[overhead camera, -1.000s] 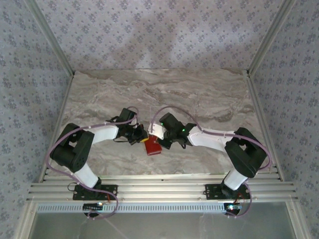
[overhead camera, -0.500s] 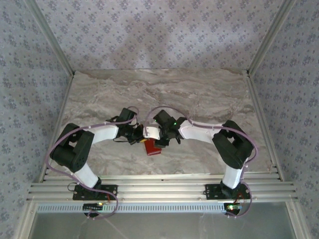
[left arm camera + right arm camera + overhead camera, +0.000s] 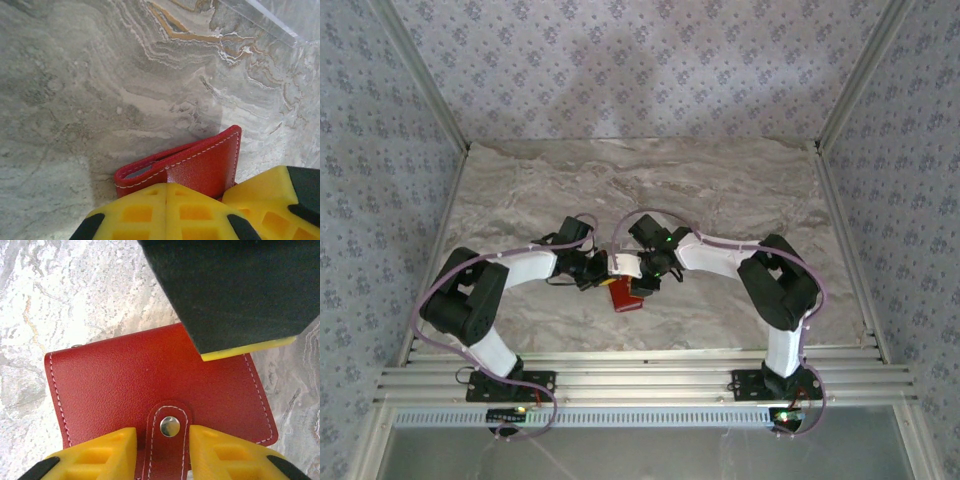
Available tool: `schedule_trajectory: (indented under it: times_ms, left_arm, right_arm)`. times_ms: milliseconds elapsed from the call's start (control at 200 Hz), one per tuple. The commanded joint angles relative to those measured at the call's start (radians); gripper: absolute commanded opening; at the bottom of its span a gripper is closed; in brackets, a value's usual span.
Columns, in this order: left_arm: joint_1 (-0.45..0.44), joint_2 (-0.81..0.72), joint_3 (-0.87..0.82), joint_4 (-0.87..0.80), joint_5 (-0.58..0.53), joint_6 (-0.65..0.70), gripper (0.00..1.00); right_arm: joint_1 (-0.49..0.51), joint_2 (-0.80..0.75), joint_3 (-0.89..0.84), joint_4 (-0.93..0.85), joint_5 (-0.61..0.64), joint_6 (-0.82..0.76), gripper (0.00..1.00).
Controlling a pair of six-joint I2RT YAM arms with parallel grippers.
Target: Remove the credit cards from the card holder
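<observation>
Right, status from both arms:

Arms: two. My left arm (image 3: pixel 525 265) and right arm (image 3: pixel 720 258) have their wrists meeting mid-table.
Grippers: two. My left gripper (image 3: pixel 604 273) and right gripper (image 3: pixel 640 284) have their tips just beside each other.
Card holder: one. The card holder (image 3: pixel 623 299) is red leather with white stitching, folded shut. It lies on the table between my two grippers, nearer the front edge than the back.
Tab: one. The tab (image 3: pixel 167 460) is a red strap lying over the holder's face, with one metal stud (image 3: pixel 170 426).
Left gripper state: the yellow pads are together, with no gap at the seam in the left wrist view. The holder's near edge runs in behind them, and I can't tell if any leather is pinched.
Left gripper, from right wrist: a black finger (image 3: pixel 235 290) with a yellow underside covers one corner of the holder.
Right gripper state: fingers apart, straddling the tab, one pad each side and the stud between. One pad sits at the tab's edge, the other a little off it.
Surface: the table (image 3: pixel 740 200) is marble-look, grey-beige, with brown and white veins.
Room: the walls (image 3: pixel 620 70) have grey-lilac paper with small flower print. There are aluminium frame posts (image 3: pixel 420 75) in the corners. A ribbed aluminium rail (image 3: pixel 640 385) along the near edge carries both bases.
</observation>
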Motion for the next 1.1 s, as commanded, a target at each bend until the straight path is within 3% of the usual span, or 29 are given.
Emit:
schedule_trajectory:
  times_ms: [0,260,395,835,1029,1094]
  left_arm:
    - [-0.001,0.023,0.001,-0.054,-0.036,-0.001,0.0]
    - [-0.004,0.023,0.001,-0.059,-0.039,0.0,0.0]
    - [-0.003,0.025,0.001,-0.063,-0.043,0.0,0.0]
    - [0.004,0.031,0.009,-0.099,-0.065,0.028,0.0]
    - [0.005,0.027,0.029,-0.115,-0.062,0.047,0.0]
    - [0.004,0.021,0.05,-0.135,-0.061,0.072,0.0]
  right_arm:
    - [0.025,0.041,-0.003,-0.03,0.045,0.01,0.26]
    - [0.032,-0.023,-0.088,0.144,0.12,0.128,0.05]
    - [0.033,-0.079,-0.159,0.243,0.132,0.228,0.0]
    - [0.057,-0.201,-0.362,0.513,0.17,0.566,0.0]
    - [0.069,-0.227,-0.39,0.527,0.175,0.635,0.0]
    - [0.071,-0.241,-0.388,0.505,0.197,0.675,0.1]
